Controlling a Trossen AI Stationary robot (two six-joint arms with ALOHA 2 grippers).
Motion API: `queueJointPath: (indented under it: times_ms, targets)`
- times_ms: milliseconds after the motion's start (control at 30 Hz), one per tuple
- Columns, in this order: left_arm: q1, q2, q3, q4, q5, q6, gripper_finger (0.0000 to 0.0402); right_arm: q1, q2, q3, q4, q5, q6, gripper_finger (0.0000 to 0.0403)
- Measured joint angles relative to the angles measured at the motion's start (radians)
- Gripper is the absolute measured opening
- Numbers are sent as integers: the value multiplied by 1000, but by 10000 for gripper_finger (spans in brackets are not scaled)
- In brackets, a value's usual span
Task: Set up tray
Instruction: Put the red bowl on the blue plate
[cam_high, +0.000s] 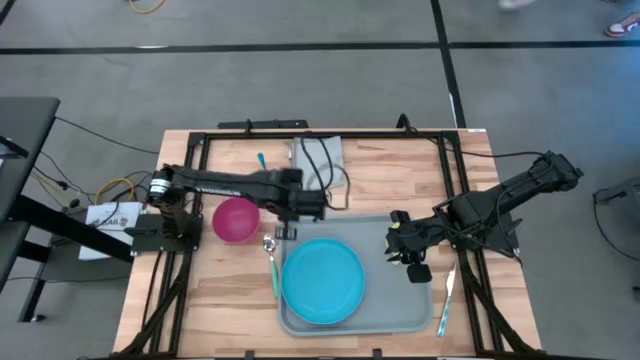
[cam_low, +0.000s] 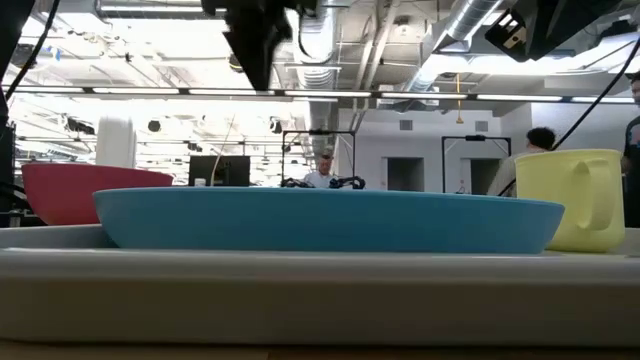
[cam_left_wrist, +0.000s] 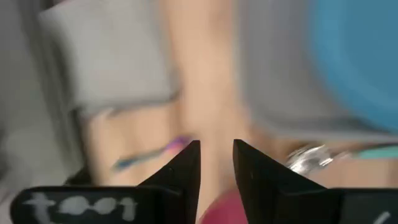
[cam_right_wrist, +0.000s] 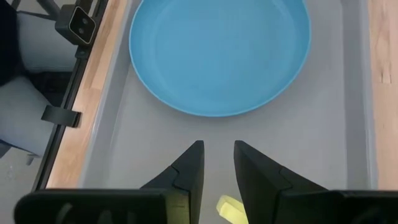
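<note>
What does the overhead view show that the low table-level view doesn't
Only the high view shows the spoon, the grey napkin and the utensil off the tray. Only the low view clearly shows the yellow mug and people in the room. Both show tray, blue plate and bowl.

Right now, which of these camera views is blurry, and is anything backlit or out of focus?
Left wrist view: smeared, the spoon and plate soft. Right wrist view: sharp on the plate and tray. Low view: bright ceiling lights leave the arm overhead a silhouette; the tray's near rim is soft. High view: even, clear.
</note>
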Motion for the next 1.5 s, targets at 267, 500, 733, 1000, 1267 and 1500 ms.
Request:
queueJointPath:
  times_ms: [267, 500, 733, 1000, 1267, 1500]
  targets:
    - [2, -146, -31, -138, 54, -113, 84, 0, 0, 0, -8, 0, -25, 82]
    - [-13, -429, -514, 58, 154, -366, 84, 8, 0, -1, -30, 1, -33, 82]
    - [-102, -571, -866, 424, 330, -385, 84, -1, 0, -1, -30, 5, -67, 82]
    - [-128, -549, -955, 375, 346, -474, 109, -21, 0, -1, -20, 8, -68, 82]
    - [-151, -549, -955, 364, 297, -462, 135, -53, 0, -1, -18, 8, -68, 82]
    - [-151, -541, -1000, 414, 300, -502, 140, -75, 0, -1, -20, 8, -69, 82]
